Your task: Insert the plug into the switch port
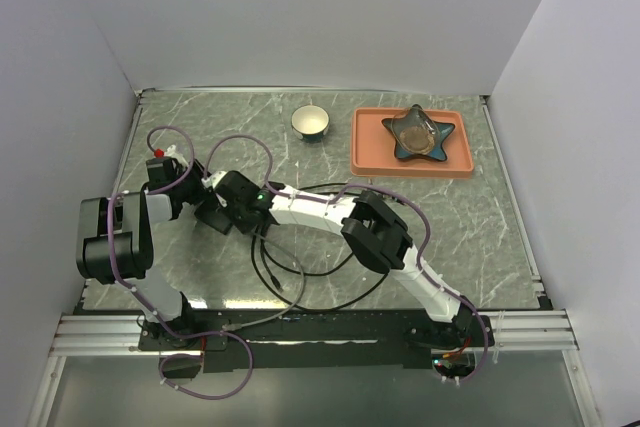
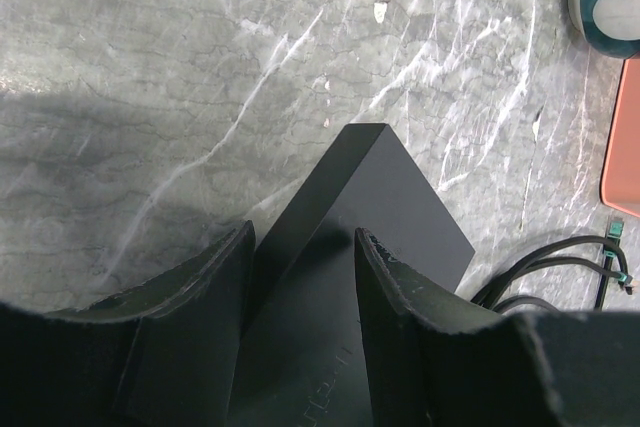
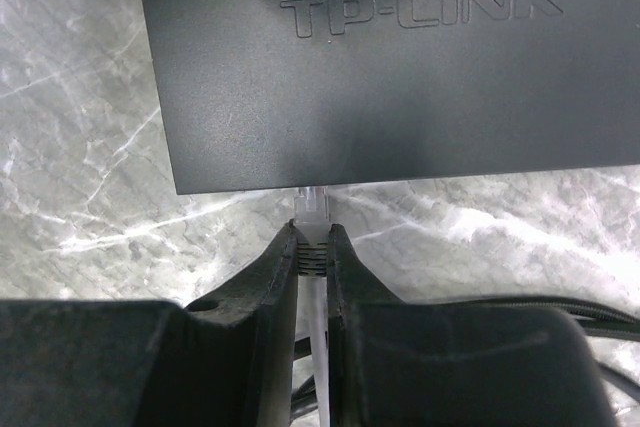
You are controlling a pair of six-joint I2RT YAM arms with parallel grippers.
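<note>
Holding the plug in my right tool, right at the near edge of the switch.

My right tool is clenched on the clear plug. Its rear is pinched between the fingertips and its nose sticks out ahead of them to meet the black switch's edge. I cannot tell whether it sits in a port, since that face is hidden under the edge. The cable trails back between the fingers. My left tool grasps the switch from the other side, one finger on each flank of the box, which stretches out ahead of it over the marble tabletop. Well beyond that tool, off to its right, sit a small bowl and the edge of an orange tray.
</note>
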